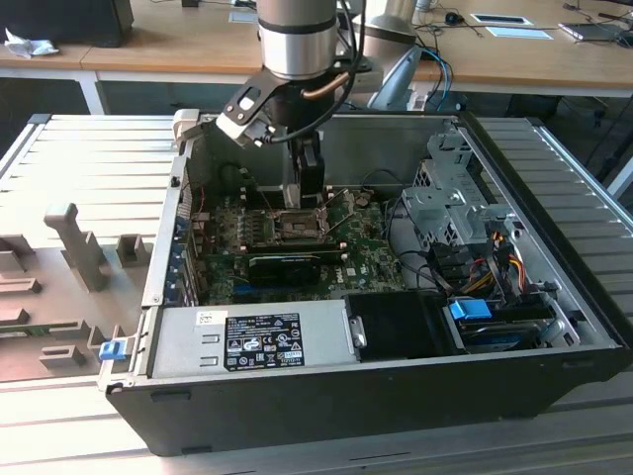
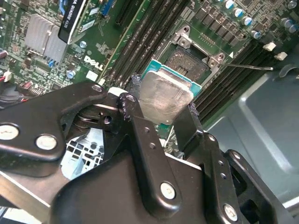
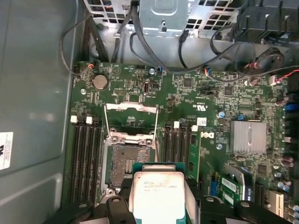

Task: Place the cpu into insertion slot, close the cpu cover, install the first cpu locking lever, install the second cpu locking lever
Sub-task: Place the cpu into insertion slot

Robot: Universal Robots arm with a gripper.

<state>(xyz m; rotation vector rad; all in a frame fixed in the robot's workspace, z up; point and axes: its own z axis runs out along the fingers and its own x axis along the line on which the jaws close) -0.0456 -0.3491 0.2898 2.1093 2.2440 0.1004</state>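
My gripper (image 2: 162, 101) is shut on the cpu (image 2: 164, 95), a small square chip with a silver-grey top on a green carrier edge, gripped by two opposite sides. In the first wrist view the cpu (image 3: 158, 192) hovers beside and slightly over one corner of the insertion slot (image 3: 125, 161), whose dark pin field lies bare. The cpu cover (image 3: 131, 107) stands swung open past the socket's far edge. Two thin locking levers (image 3: 107, 122) stick up beside it. In the exterior view the gripper (image 1: 305, 193) hangs inside the open computer case, just over the insertion slot (image 1: 285, 224).
Memory slots (image 3: 86, 158) flank the socket on both sides. A long black card (image 1: 297, 262) lies across the board, and a silver heat sink (image 3: 247, 136) sits nearby. Power supply (image 1: 252, 341), drive cage (image 1: 445, 203) and cables (image 1: 490, 262) crowd the case's walls.
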